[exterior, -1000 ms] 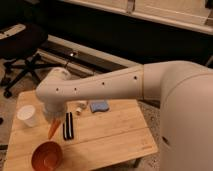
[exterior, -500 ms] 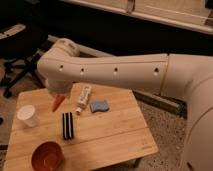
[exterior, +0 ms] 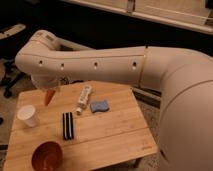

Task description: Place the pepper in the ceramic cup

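The pepper (exterior: 49, 96), slim and orange-red, hangs point-down in the air above the back left of the wooden table (exterior: 115, 132). My gripper (exterior: 52, 89) is shut on its upper end, mostly hidden under the big white arm (exterior: 95, 65) that crosses the view. The ceramic cup (exterior: 27, 115), small and white, stands upright on the table's left side. It is below and to the left of the pepper, about a cup's width away.
An orange-brown bowl (exterior: 47, 156) sits at the front left corner. A black striped block (exterior: 67, 125) lies in the middle, with a white tube (exterior: 84, 96) and a blue sponge (exterior: 99, 106) behind it. An office chair (exterior: 9, 35) stands at the far left.
The pepper has risen in my gripper and now hangs higher, beside the cup. The arm has swung up and across the view.
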Controlling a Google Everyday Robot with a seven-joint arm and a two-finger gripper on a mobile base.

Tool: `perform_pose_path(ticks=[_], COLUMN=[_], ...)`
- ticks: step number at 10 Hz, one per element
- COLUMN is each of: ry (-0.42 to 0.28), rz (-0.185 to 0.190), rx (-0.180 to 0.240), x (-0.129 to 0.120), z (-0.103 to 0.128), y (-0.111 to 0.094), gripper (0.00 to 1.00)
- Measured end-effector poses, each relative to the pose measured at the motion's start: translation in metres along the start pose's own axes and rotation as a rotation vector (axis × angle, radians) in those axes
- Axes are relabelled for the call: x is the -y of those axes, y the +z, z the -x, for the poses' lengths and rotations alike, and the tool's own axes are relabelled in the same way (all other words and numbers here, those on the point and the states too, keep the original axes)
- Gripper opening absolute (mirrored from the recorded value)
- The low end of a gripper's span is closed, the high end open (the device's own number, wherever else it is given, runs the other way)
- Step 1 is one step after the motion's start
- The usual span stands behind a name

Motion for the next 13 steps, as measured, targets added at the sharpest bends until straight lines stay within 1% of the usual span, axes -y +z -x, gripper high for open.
perform_pose_path(ticks=[1,4,10,13], ry=[-0.012,-0.057,-0.149,-0.187], rz=[0.003,0.009,0.0,0.009], rx=[0.001,0.013,0.039,0.028], x=[0.006,0.032,0.09,0.11], z=[-0.001,-0.001,-0.001,-0.002], y=[0.004,0.026,0.071,0.091], gripper=[0.0,0.0,0.0,0.0])
